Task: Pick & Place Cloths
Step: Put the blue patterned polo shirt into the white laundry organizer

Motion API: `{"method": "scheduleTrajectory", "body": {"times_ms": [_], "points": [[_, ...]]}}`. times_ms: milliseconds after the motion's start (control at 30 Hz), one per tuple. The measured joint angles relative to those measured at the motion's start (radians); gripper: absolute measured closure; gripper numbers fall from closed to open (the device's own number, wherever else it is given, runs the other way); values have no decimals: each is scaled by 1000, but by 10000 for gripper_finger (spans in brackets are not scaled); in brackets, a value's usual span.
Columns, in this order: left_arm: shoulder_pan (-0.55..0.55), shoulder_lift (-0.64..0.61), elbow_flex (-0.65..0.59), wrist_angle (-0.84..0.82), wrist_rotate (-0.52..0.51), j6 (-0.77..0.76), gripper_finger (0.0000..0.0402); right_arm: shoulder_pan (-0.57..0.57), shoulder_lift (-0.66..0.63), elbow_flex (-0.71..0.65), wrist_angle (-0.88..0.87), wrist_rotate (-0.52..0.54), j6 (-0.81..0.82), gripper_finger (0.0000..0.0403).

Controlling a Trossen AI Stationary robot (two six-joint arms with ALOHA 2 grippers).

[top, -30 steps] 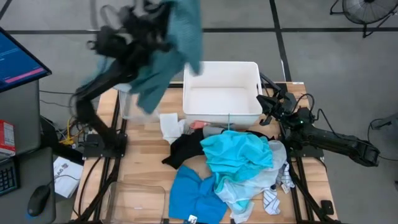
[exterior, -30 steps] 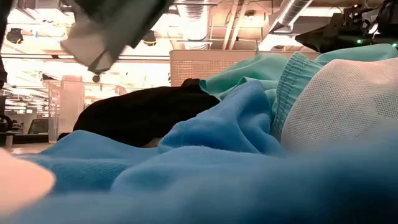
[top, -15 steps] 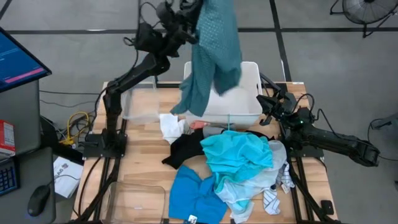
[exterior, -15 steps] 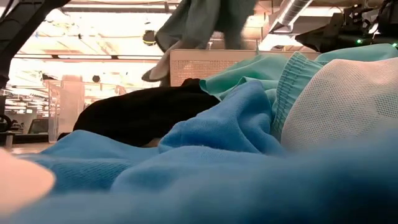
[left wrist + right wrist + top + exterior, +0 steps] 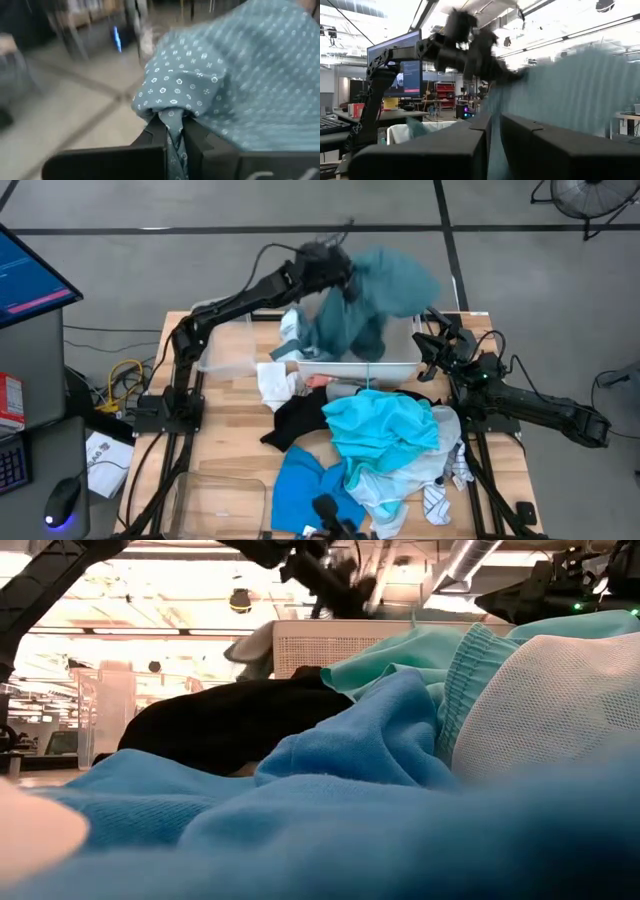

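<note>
A teal cloth with small white dots (image 5: 385,290) hangs bunched over the white tub (image 5: 360,367) at the table's far side. My left gripper (image 5: 345,272) is shut on it, reaching in above the tub's far left corner. The other cloths lie in a heap on the near half of the table: turquoise (image 5: 380,425), bright blue (image 5: 310,490), black (image 5: 298,420), white (image 5: 274,385) and socks (image 5: 440,498). My right gripper (image 5: 428,340) waits at the tub's right end, fingers nearly together with nothing between them. My left gripper pinches a gathered fold of the teal cloth (image 5: 172,125) between its two fingers. The fingers come nearly level from the table's left. The cloth billows beyond the fingertips and sags down into the tub, slack, with a lobe (image 5: 250,648) over the tub's left end.
A clear plastic bin (image 5: 222,345) stands left of the tub, and another (image 5: 220,498) stands at the near left corner. The cloth heap fills the middle and near right of the table. A monitor and keyboard stand off the table's left side.
My left gripper has swung toward the table's right edge and come down over the tub, tipping from pointing downward to nearly level, still shut on the teal cloth. The cloth hung long below the gripper before. It now bunches over the tub.
</note>
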Motion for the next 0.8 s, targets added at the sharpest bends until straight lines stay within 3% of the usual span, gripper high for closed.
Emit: {"method": "scheduleTrajectory", "body": {"times_ms": [200,333,500,667,800], "points": [[-23,-2,-65,-264,4,-46,390,0,0,0,0,0,0,365],[-67,-23,-65,-362,66,-32,352,0,0,0,0,0,0,365],[-122,-72,-65,-373,83,71,274,0,0,0,0,0,0,365],[-162,-184,-64,-404,78,85,171,0,0,0,0,0,0,365],[-207,-325,-64,-544,-60,16,100,0,0,0,0,0,0,365]]}}
